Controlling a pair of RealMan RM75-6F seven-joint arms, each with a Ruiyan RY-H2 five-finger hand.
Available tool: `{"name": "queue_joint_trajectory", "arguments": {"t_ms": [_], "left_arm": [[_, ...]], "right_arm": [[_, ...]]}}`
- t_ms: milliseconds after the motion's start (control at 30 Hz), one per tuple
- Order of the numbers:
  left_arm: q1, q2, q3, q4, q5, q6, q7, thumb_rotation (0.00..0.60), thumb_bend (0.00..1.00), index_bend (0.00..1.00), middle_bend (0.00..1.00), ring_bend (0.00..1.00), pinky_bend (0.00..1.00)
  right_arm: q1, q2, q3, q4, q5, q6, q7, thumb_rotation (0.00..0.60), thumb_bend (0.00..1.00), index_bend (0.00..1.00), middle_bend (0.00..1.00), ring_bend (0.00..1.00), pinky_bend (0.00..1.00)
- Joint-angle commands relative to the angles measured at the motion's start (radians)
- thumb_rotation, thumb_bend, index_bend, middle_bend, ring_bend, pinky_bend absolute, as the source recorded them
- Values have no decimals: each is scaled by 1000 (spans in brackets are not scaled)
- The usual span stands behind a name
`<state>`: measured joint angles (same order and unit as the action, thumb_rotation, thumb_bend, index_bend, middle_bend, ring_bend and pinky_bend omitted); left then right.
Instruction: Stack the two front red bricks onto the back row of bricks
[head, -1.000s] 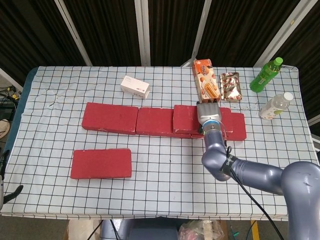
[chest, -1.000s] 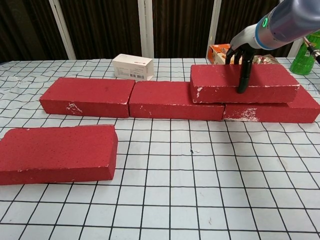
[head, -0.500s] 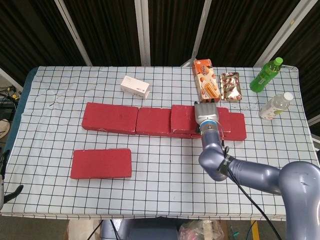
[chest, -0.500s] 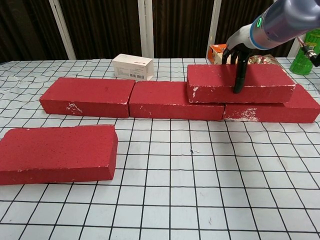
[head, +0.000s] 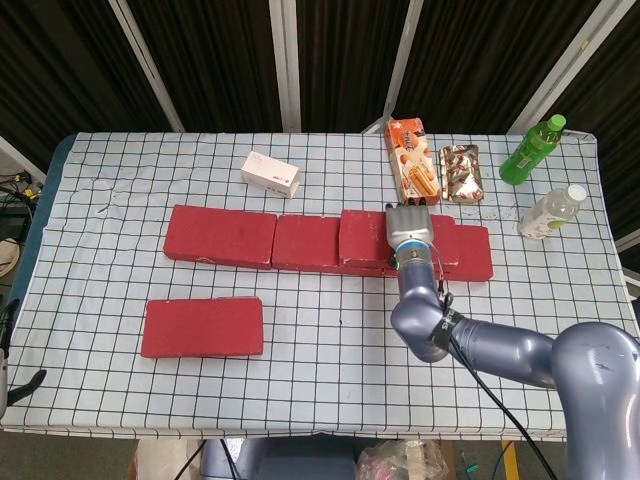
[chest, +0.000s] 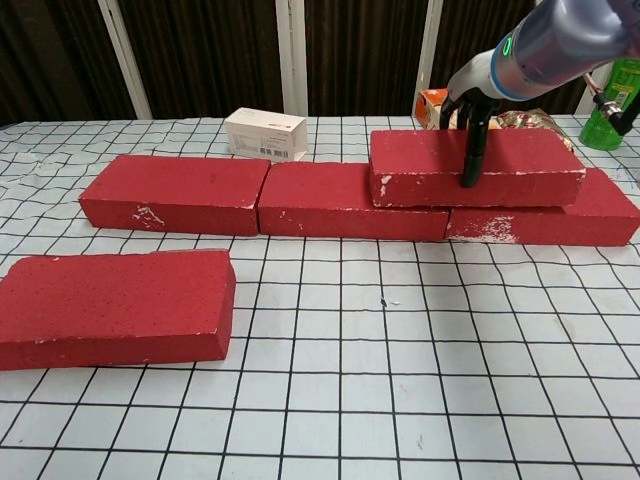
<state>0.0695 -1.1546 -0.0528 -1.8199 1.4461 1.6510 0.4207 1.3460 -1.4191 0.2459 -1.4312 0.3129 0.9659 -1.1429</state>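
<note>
Your right hand (chest: 468, 115) holds the stacked red brick (chest: 476, 168), with dark fingers (chest: 471, 160) hanging down over its front face and the rest of the hand reaching behind it. From the head view the same hand (head: 410, 228) sits on top of that brick (head: 362, 240). This brick lies on the back row, over the join between the middle red brick (chest: 350, 200) and the right red brick (chest: 560, 222). The long red brick on the left end of the row (chest: 175, 193) has nothing on it.

The other front red brick (chest: 112, 308) lies flat by itself on the white checked tablecloth (chest: 400, 400), near you and well apart from the row.

Your left hand shows at the far left edge of the head view.

Behind the row you have a small white box (chest: 265, 133), an orange snack box (head: 411, 160), a shiny snack packet (head: 462, 173), a green bottle (head: 532, 148) and a clear bottle (head: 551, 212).
</note>
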Motion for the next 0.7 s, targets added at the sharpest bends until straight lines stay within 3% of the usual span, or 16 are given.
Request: {"name": "queue_joint_trajectory", "arguments": {"t_ms": [33, 700], "left_arm": [[0, 0, 0, -1, 1, 1, 0, 600, 0, 58, 0, 34, 217], [0, 1, 2, -4, -4, -2, 5, 600, 0, 59, 0, 34, 217]], "right_arm": [[-3, 0, 4, -1, 3, 1, -4, 600, 154, 175, 140, 23, 0], [-9, 2, 36, -26, 7, 34, -32, 600, 153, 108, 42, 0, 0]]}}
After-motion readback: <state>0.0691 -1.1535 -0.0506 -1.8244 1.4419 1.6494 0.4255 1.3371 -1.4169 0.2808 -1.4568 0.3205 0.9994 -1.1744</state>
